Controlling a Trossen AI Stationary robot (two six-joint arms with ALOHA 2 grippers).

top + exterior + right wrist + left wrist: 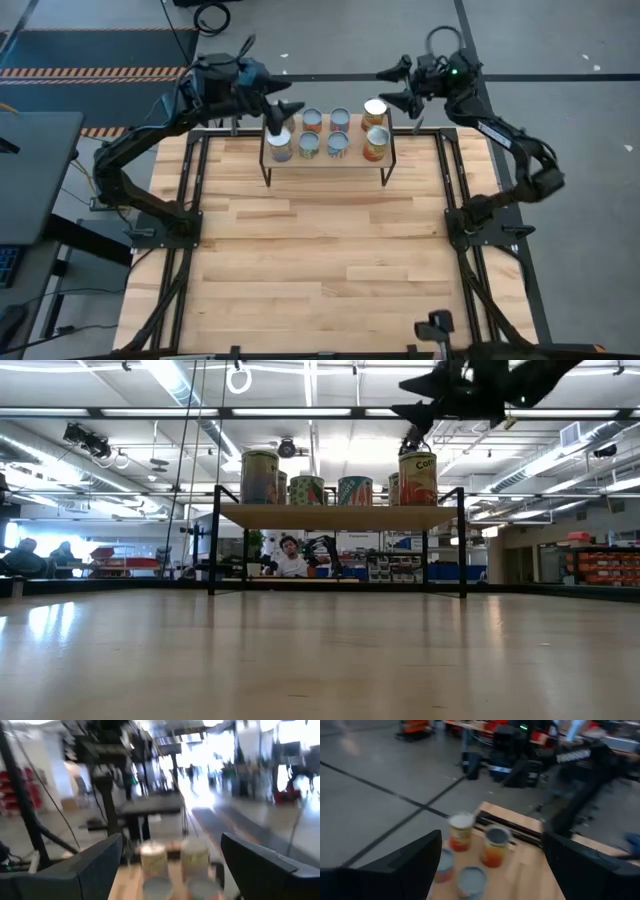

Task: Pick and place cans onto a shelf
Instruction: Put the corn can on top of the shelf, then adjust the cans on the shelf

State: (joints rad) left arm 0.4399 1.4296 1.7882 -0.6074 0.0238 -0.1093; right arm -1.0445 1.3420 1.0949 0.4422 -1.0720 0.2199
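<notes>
Several cans with silver tops stand upright in two rows on the small wooden shelf (325,160) at the table's far side. They also show in the low view (305,490) on the shelf board (340,516). My left gripper (284,113) is open and empty. It hovers above the shelf's left end, over the near-left can (281,147). In its wrist view (492,840) cans (460,832) show beyond the fingers. My right gripper (398,85) is open and empty. It hovers past the shelf's far right corner, beside the far-right can (375,110). Its wrist view (171,840) shows cans (153,857) ahead.
Black frame rails (195,190) run along both sides of the wooden tabletop (320,270), with the arm bases (480,225) mounted on them. Bare tabletop lies between the shelf and the near edge. People and shelving show in the room beyond the table (290,560).
</notes>
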